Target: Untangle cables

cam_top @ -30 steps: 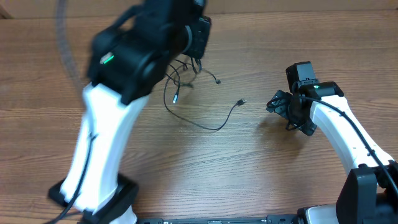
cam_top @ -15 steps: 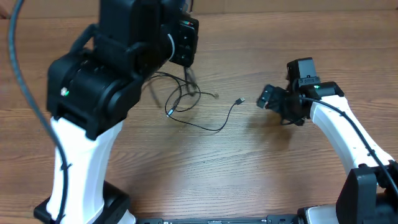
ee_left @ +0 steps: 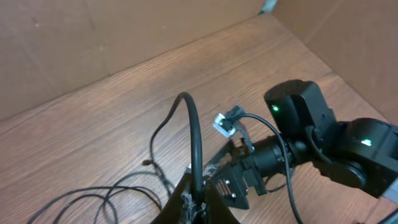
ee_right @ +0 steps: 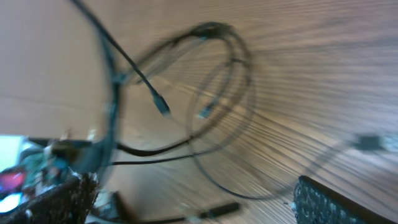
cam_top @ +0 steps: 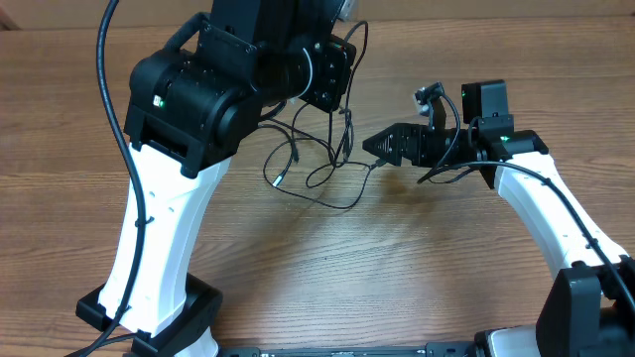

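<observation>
Several thin black cables [cam_top: 298, 164] lie looped and crossed on the wooden table [cam_top: 327, 268], one small plug end [cam_top: 280, 182] at the front left. My left gripper [ee_left: 198, 202] is shut on one black cable [ee_left: 196, 134], which arches up out of the closed fingers. In the overhead view the left wrist [cam_top: 325, 74] hangs over the back of the tangle. My right gripper [cam_top: 382, 147] points left at the tangle's right edge and stands open, nothing between its fingers. The right wrist view is blurred; cable loops [ee_right: 217, 93] fill it ahead of the right gripper [ee_right: 193, 208].
The left arm's white link [cam_top: 159, 248] crosses the table's left half. The right arm [cam_top: 536, 198] comes in from the right. A thick black arm cable [cam_top: 119, 119] runs down the left side. A brown wall [ee_left: 93, 37] borders the table's far side.
The left arm has swung right with a cable still in its gripper. The right gripper has turned and reached left toward the tangle.
</observation>
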`<action>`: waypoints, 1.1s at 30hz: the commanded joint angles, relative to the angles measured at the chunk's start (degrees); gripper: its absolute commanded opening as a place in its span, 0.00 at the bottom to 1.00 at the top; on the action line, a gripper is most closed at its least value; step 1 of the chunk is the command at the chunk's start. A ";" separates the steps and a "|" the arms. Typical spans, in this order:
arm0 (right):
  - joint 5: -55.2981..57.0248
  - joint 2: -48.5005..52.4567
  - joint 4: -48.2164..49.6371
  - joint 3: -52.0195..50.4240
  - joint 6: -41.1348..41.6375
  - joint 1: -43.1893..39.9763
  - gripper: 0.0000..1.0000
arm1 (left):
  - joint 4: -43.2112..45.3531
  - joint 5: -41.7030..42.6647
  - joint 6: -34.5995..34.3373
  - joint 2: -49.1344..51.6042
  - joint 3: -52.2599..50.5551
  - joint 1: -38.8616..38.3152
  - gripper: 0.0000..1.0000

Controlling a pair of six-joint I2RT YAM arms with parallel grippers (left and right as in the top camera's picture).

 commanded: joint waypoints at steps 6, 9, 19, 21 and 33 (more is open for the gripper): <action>-14.19 0.31 5.03 -0.02 -1.18 0.04 1.00 | 0.52 9.62 0.87 0.11 0.13 -0.07 0.04; -13.64 0.31 5.01 -0.02 -1.16 0.04 1.00 | 1.79 17.70 2.14 0.11 0.13 -0.07 0.04; 13.68 0.33 0.17 -0.04 9.81 0.04 1.00 | 2.86 28.22 6.29 0.09 0.13 0.26 0.04; 22.60 0.35 -3.19 -0.04 12.74 0.04 1.00 | 2.86 28.02 6.27 0.09 0.13 0.50 0.04; 50.16 0.66 -18.25 -0.04 17.14 -0.02 1.00 | 2.08 28.02 6.23 -0.46 0.15 8.46 0.04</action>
